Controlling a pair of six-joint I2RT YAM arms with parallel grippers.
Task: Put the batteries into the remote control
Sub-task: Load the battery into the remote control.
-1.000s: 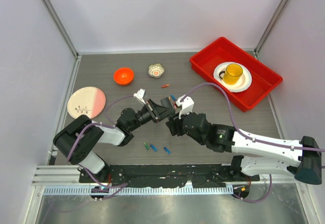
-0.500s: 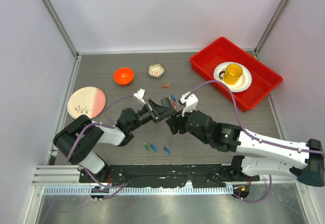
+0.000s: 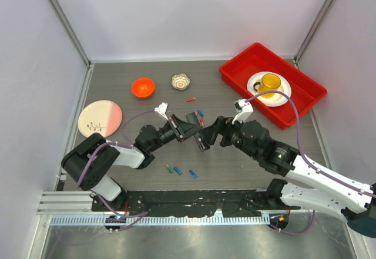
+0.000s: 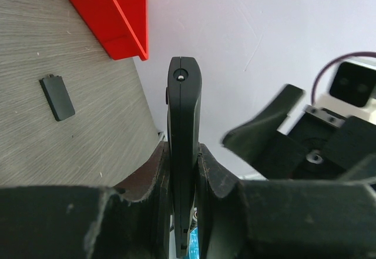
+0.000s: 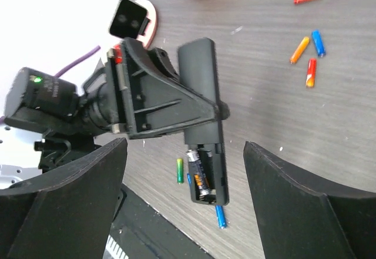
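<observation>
Bright, even light, soft shadows; left pincer (image 4: pixel 183 165) blurs close up.

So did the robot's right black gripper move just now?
Yes. The right gripper backed off rightwards, toward the red plastic tray, away from the black remote control.

The top view looks steeply down over the whole table (image 3: pixel 117 74). Both wrist views sit close, sharing the remote control (image 5: pixel 200 77).

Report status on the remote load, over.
Left tool shut on remote control. Right tool open, facing its open bay. One battery seated; spare batteries loose on table. Nothing between tool and bay.
</observation>
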